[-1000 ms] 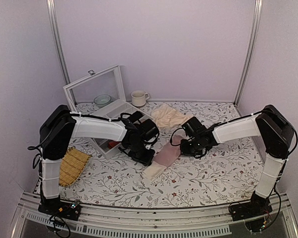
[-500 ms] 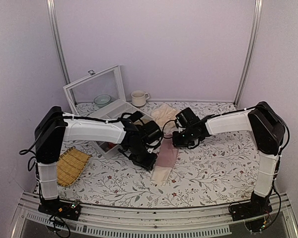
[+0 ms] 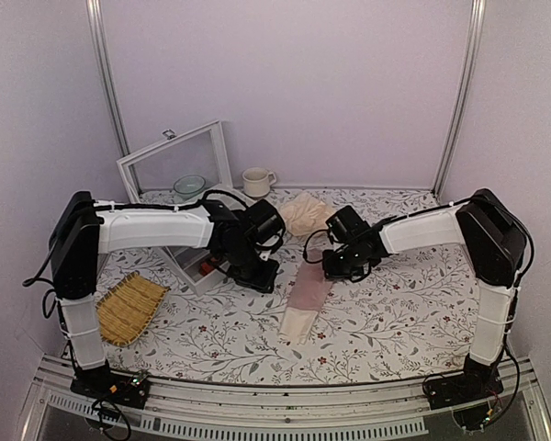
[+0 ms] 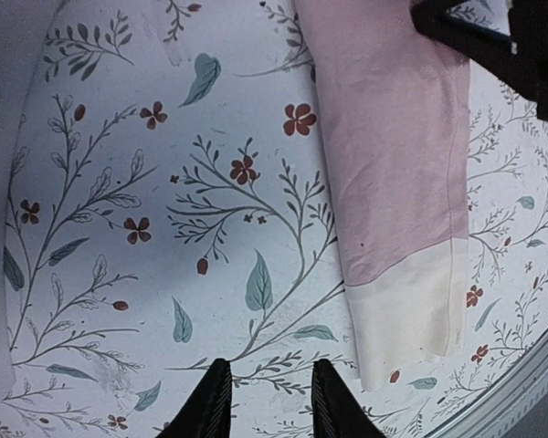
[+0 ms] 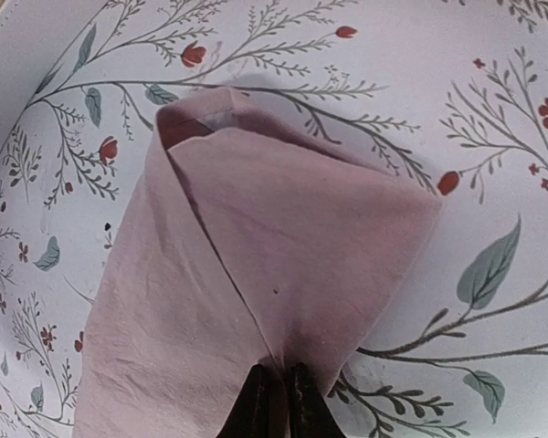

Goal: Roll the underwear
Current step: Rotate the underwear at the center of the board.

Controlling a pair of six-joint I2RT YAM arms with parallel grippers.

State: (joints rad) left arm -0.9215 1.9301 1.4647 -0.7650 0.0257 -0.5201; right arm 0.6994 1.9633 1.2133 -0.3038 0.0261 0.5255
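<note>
Now the right jaws pinch a fold of the underwear (image 5: pixel 256 274), while the left jaws stand apart, empty, above the bench (image 4: pixel 119 182).

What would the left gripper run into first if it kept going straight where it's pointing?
Likely the bare floral tablecloth: the left gripper, open and empty, points at it, with the underwear off to one side.

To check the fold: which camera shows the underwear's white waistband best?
The left wrist camera: the waistband lies flat, whole and close. The top camera shows it small and far. The right wrist camera shows only pink underwear pinched in the right hand.
</note>
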